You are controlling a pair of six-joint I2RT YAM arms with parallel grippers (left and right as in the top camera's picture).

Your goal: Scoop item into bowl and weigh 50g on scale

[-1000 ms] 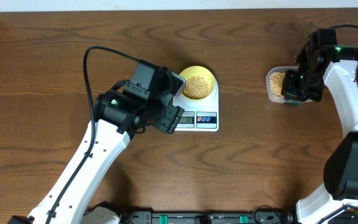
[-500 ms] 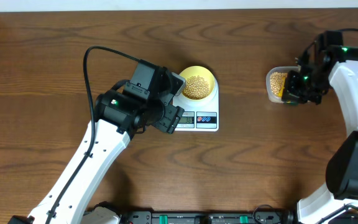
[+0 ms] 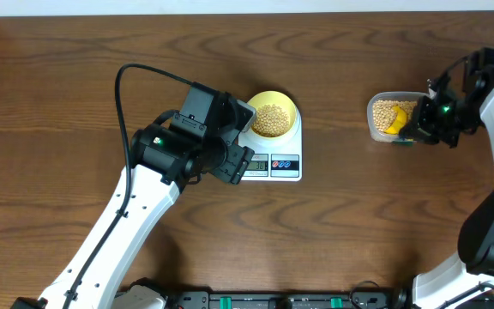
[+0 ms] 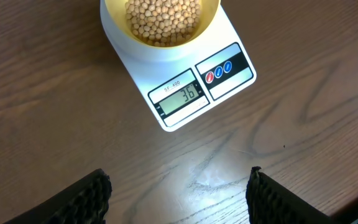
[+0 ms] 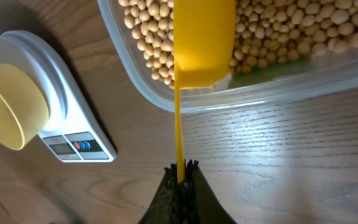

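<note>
The pale-yellow bowl holds tan beans and stands on the white scale. In the left wrist view the scale has its display lit, with the bowl of beans on top. My left gripper hangs open over bare wood just in front of the scale, with nothing in it. My right gripper is shut on the thin handle of the yellow scoop. The scoop's head lies among the beans in the clear tub.
The clear tub sits at the right of the table, with the right gripper at its right side and the scoop inside it. Bare wood separates the tub from the scale. The left arm reaches in from the lower left.
The right gripper has drawn back to the right off the tub, uncovering the beans and the scoop head. The left arm, bowl and scale have not moved.
</note>
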